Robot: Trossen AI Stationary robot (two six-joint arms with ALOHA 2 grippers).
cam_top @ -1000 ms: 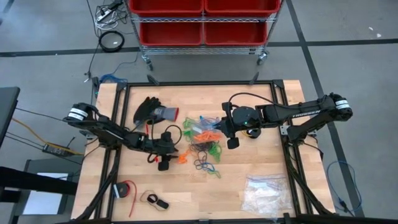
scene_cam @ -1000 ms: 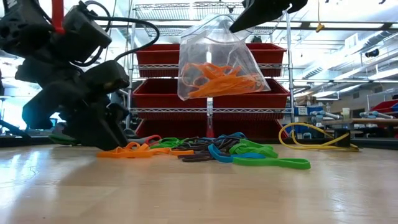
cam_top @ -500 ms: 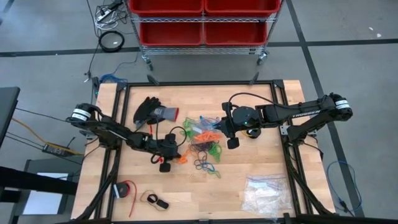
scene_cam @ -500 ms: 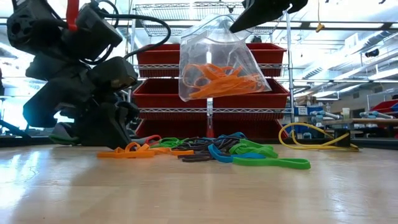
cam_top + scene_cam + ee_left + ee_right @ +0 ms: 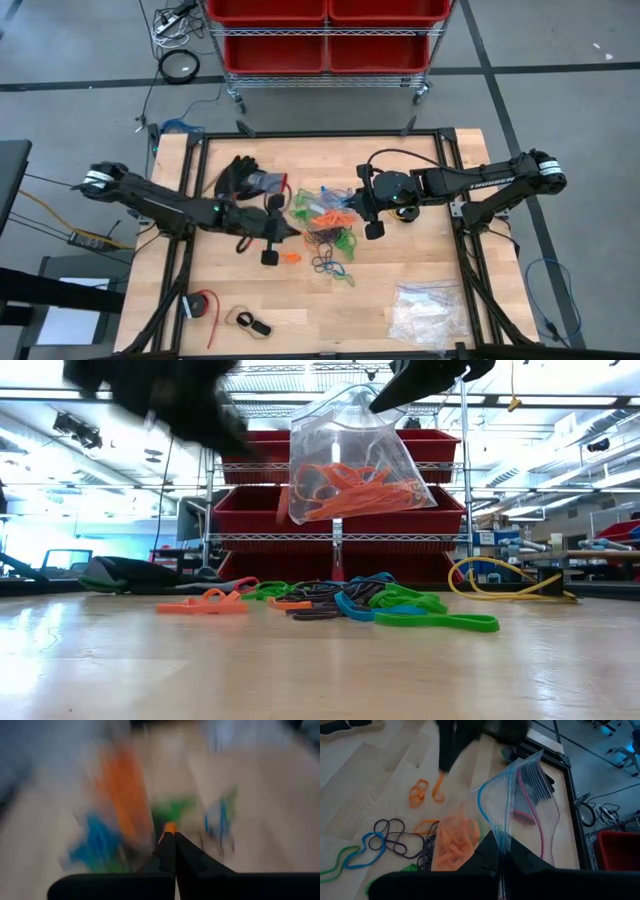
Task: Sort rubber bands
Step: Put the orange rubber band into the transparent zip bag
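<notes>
Rubber bands (image 5: pixel 328 238) heaped mid-table, both arms in over the pile!

Left gripper (image 5: pixel 290 234) comes in from nine o'clock, lifted off the wood, fingers (image 5: pixel 170 851) pinched on one orange band (image 5: pixel 170 826) at their very tips. Right gripper (image 5: pixel 501 851), in from three o'clock, clamps the rim of a clear zip bag (image 5: pixel 350 455) hanging above the heap with orange bands inside. On the wooden table (image 5: pixel 420 260), loose orange loops (image 5: pixel 205 603) lie at the pile's nine o'clock edge; green, blue and black ones tangle in the middle. Black glove (image 5: pixel 238 177) sits at eleven o'clock from the pile, another clear bag (image 5: pixel 425 310) at five o'clock.
</notes>
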